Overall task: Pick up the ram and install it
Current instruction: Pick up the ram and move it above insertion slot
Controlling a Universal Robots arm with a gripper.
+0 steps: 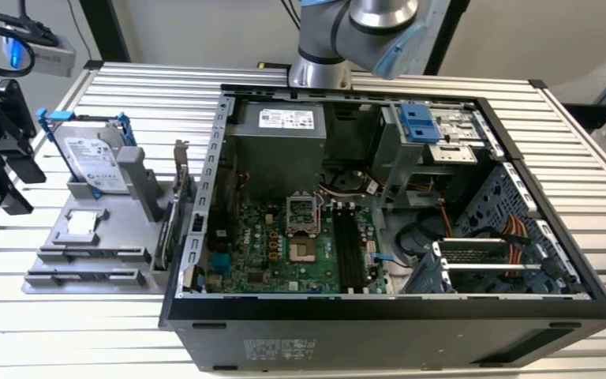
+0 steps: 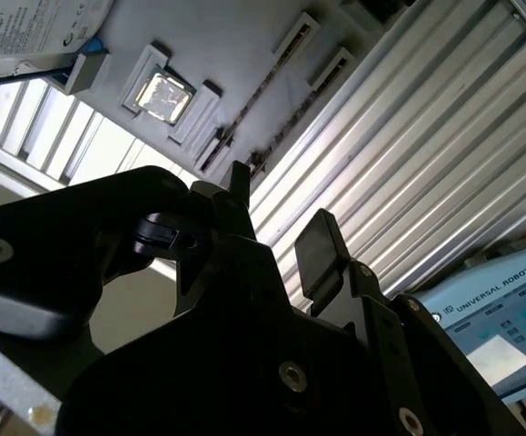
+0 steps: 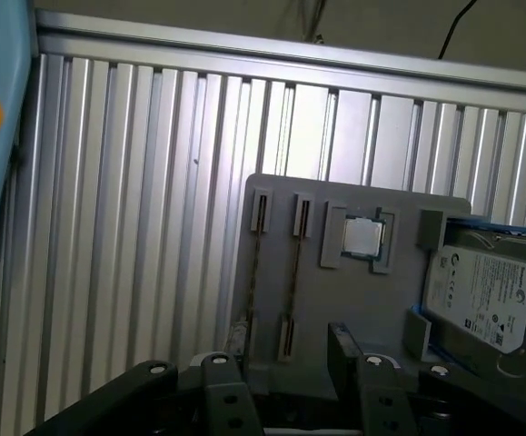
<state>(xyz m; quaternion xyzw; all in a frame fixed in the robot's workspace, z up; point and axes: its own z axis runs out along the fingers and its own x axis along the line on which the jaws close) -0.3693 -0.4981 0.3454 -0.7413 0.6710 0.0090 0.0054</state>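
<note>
At the exterior view's left edge, the black gripper [image 1: 13, 180] hung released and empty above the ribbed aluminium surface [image 1: 72, 332]. The thin ram [image 3: 292, 272] stood edge-on in the grey slotted holder [image 3: 353, 300].

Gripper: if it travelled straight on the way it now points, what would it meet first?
Probably the gray holder, around a ram standing on edge in its slot. In the first wrist view that ram lines up between the fingers of the open gripper. Depth is unclear; the table could come first.
</note>
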